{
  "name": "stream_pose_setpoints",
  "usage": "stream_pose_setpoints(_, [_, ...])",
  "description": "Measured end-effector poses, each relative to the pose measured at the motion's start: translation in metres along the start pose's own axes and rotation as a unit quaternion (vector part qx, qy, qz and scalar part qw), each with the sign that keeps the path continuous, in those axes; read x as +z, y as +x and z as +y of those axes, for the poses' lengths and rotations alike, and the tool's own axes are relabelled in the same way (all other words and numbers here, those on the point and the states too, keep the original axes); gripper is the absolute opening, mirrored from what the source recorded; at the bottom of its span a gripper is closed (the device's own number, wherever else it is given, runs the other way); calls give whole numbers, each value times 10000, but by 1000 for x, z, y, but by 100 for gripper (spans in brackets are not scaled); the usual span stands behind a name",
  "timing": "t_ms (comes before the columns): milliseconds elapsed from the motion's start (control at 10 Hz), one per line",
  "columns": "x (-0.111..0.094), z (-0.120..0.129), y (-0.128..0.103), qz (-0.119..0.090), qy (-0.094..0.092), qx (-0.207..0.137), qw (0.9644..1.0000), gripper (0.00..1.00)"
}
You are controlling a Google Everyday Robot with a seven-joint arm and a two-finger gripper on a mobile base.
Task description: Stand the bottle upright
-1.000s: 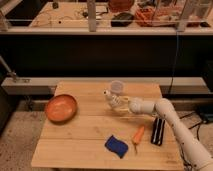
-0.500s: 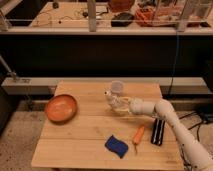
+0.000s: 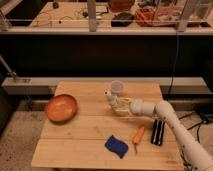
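The bottle [image 3: 110,99] is a small whitish plastic one with a white cap. It leans over the middle of the wooden table [image 3: 80,135], cap pointing up and to the left. My gripper [image 3: 119,106] reaches in from the right and is shut on the bottle's lower body. The pale arm [image 3: 165,112] runs off toward the lower right. The bottle's base is hidden behind the fingers.
A translucent plastic cup [image 3: 117,87] stands just behind the bottle. An orange bowl [image 3: 61,108] sits at the table's left. A blue sponge [image 3: 116,146], an orange carrot-like item [image 3: 138,133] and a black rectangular object [image 3: 158,132] lie at the front right.
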Motion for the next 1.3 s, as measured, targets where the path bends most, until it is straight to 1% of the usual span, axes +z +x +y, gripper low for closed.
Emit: stream_pose_setpoints(1300, [-3, 5, 9, 60, 167, 187, 9997, 3])
